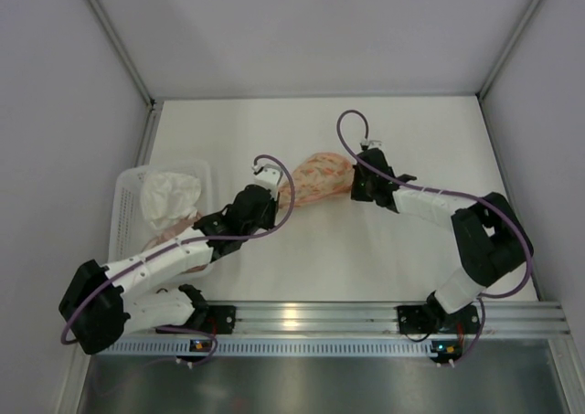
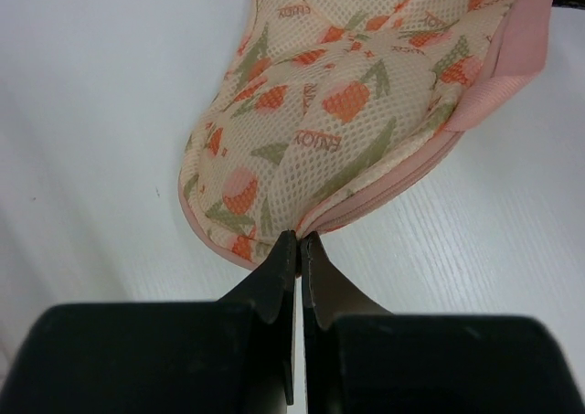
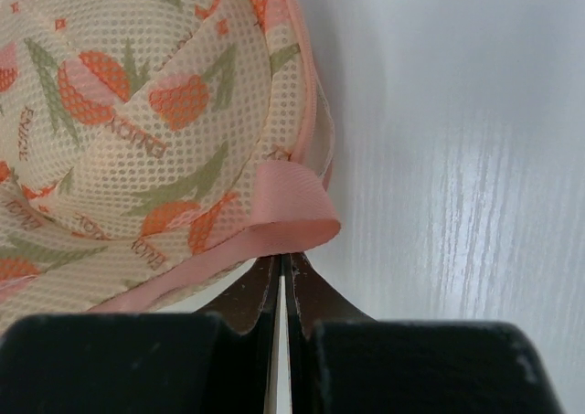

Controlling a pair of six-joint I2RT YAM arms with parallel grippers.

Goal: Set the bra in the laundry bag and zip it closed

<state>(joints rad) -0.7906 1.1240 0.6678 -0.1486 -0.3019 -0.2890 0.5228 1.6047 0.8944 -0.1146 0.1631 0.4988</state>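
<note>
left gripper (image 2: pixel 299 240) pinches laundry bag (image 2: pixel 347 94) rim; right gripper (image 3: pixel 281 260) — its strap (image 3: pixel 292 211)

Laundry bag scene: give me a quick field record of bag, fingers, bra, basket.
bag: centre of top view, floral side up; zip state unclear
left fingers: shut on bag's pink edge
right fingers: shut on strap
bra: not visible
basket: far left, white cloth inside

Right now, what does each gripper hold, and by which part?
The laundry bag: left gripper pinches its pink zip edge, right gripper its pink loop strap.
</note>
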